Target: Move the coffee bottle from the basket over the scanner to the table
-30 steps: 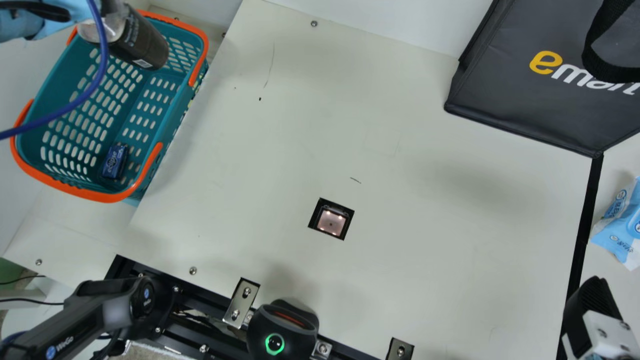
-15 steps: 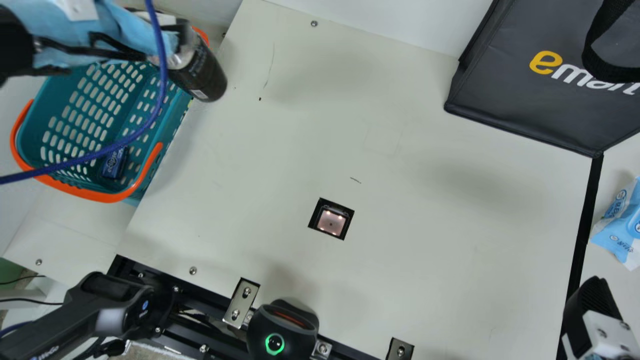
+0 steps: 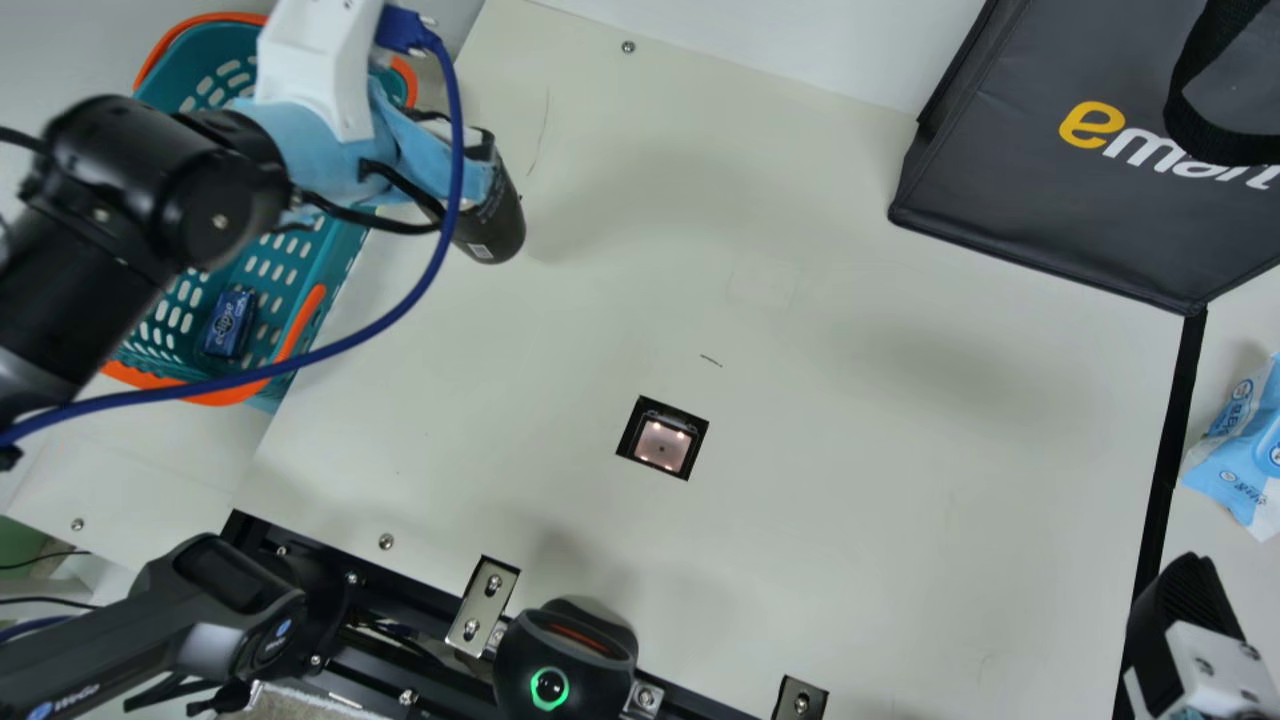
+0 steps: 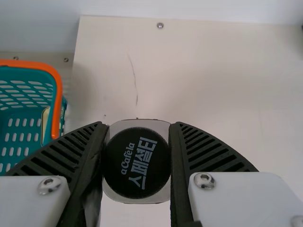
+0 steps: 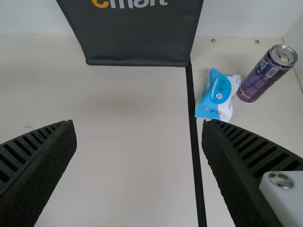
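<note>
a coffee bottle hangs in the grip of the left gripper at the basket side of a cream table, its two ribbed fingers closed on opposite sides of the bottle just around its dark, printed cap, parted only by the bottle's width. in the main view the bottle appears over the tabletop just beside the teal basket, well apart from the scanner; whether its base touches the surface cannot be told. the right gripper, at the opposite side of the table, holds nothing, its fingers spread wide. the scanner glows pink in a dark square opening in the pale, lightly scratched tabletop, while a black device with a green ring sits at the table's near edge. inside the orange-rimmed basket lies a small blue pack. a dark grey bag stands at the far side of the table, near a strip of black tape; beyond the strip rest a blue-and-white packet and a purple can. a pale wall backs the scene.
</note>
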{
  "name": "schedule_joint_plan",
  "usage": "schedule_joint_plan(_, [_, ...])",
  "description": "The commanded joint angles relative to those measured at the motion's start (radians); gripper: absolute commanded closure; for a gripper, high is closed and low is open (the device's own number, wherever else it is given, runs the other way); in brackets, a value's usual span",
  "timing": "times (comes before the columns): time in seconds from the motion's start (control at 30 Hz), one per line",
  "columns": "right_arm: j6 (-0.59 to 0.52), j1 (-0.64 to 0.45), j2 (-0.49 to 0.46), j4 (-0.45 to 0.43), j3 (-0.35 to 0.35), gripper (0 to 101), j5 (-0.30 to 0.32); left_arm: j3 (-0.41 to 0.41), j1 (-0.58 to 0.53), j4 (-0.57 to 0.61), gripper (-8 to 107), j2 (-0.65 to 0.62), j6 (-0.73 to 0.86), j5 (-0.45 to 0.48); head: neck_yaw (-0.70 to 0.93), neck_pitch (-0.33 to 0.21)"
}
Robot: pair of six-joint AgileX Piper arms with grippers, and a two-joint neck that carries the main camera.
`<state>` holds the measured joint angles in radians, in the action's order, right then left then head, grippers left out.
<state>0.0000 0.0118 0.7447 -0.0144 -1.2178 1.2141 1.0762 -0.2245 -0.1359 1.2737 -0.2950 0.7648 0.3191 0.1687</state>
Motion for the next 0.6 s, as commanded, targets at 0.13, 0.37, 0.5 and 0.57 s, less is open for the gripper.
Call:
schedule_joint_plan(0.13, [0.000, 0.000, 0.000, 0.000, 0.000, 6, 0.000, -0.072, -0.035, -0.050, 107, 0.024, -0.072, -0.067, 0.002, -0.030])
schedule_joint_plan(0.37, [0.000, 0.000, 0.000, 0.000, 0.000, 6, 0.000, -0.114, -0.037, -0.062, 107, 0.047, -0.084, -0.117, 0.002, -0.030])
schedule_joint_plan(0.5, [0.000, 0.000, 0.000, 0.000, 0.000, 6, -0.001, -0.126, -0.027, -0.058, 100, 0.057, -0.077, -0.130, 0.002, -0.030])
schedule_joint_plan(0.57, [0.000, 0.000, 0.000, 0.000, 0.000, 6, -0.001, -0.129, -0.022, -0.052, 94, 0.061, -0.071, -0.134, 0.002, -0.030])
